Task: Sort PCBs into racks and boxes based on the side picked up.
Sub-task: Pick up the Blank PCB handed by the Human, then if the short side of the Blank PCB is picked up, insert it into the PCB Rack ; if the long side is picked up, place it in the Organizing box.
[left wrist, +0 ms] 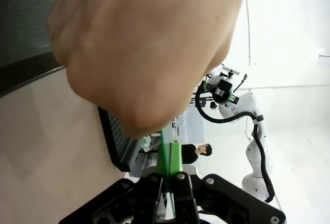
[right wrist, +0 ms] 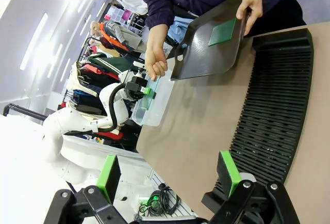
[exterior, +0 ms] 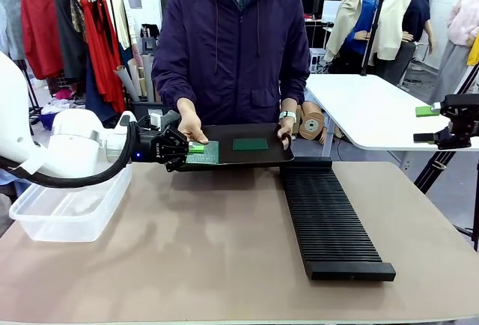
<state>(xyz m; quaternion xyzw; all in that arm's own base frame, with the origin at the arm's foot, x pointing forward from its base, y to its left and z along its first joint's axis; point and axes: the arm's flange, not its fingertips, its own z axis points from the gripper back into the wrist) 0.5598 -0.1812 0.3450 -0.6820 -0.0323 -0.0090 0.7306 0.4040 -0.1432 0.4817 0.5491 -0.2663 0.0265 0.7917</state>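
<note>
Nearest, a slotted rack [exterior: 329, 220] and a clear box [exterior: 67, 213] are set on the table. Beyond, a pale PCB [exterior: 206, 154] at the black tray's [exterior: 224, 136] left edge is pinched by the left gripper [exterior: 191, 149]; a darker PCB [exterior: 250, 144] is laid mid-tray. The right gripper [exterior: 425, 124] is spread.

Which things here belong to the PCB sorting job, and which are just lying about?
Job: paler PCB, gripped by the left gripper; darker PCB on the black tray the person holds; slotted black rack; clear plastic box.
Lying about: hanging clothes, white table, cardboard rolls.
</note>
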